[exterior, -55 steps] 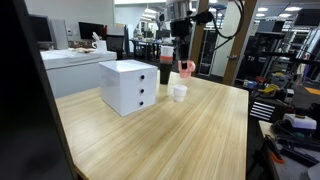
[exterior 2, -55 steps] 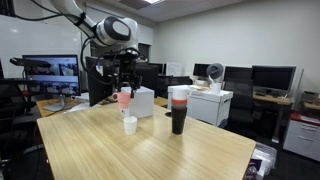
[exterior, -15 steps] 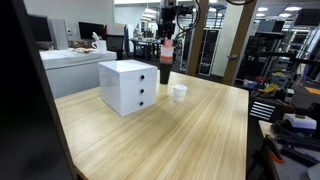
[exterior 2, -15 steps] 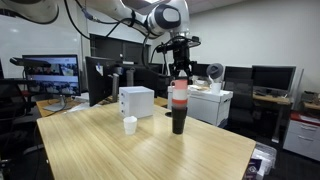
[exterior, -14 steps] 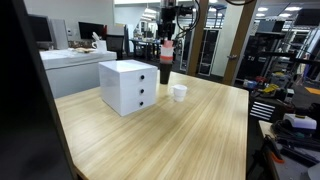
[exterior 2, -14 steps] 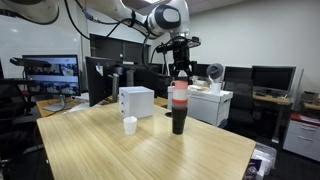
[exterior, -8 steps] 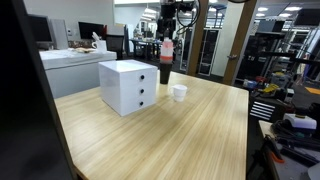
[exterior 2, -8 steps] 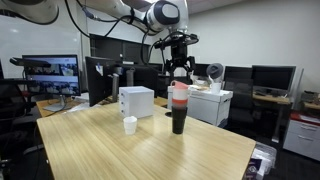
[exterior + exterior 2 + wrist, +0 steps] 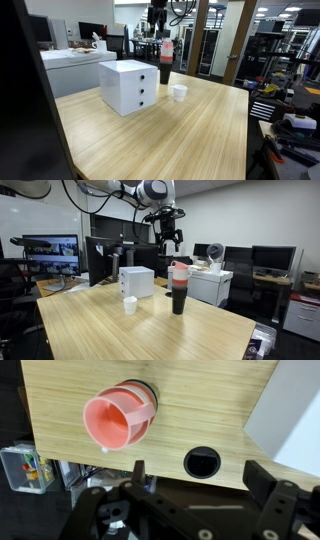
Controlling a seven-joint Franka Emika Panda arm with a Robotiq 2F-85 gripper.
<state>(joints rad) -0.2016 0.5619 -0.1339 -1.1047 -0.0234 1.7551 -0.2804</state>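
A stack of cups stands on the wooden table point(image 9: 190, 125), with a pink cup point(image 9: 166, 47) on top, a white one under it and a black cup point(image 9: 178, 302) at the bottom. In the wrist view the pink cup point(image 9: 118, 420) is seen from above, beyond my left finger. My gripper point(image 9: 167, 242) hangs open and empty, above the stack and off to one side. It also shows high up in an exterior view, gripper point(image 9: 158, 22). Its gripper point(image 9: 203, 475) jaws stand wide apart over a round cable hole point(image 9: 203, 461).
A white drawer box point(image 9: 128, 86) sits on the table, also seen as the box point(image 9: 137, 282) and at the wrist view's right edge point(image 9: 300, 410). A small white cup point(image 9: 179, 92) stands beside it. Desks, monitors and shelves surround the table.
My gripper opened and let go of the pink cup, which now rests on the stack. Then it rose and moved sideways away from the stack.
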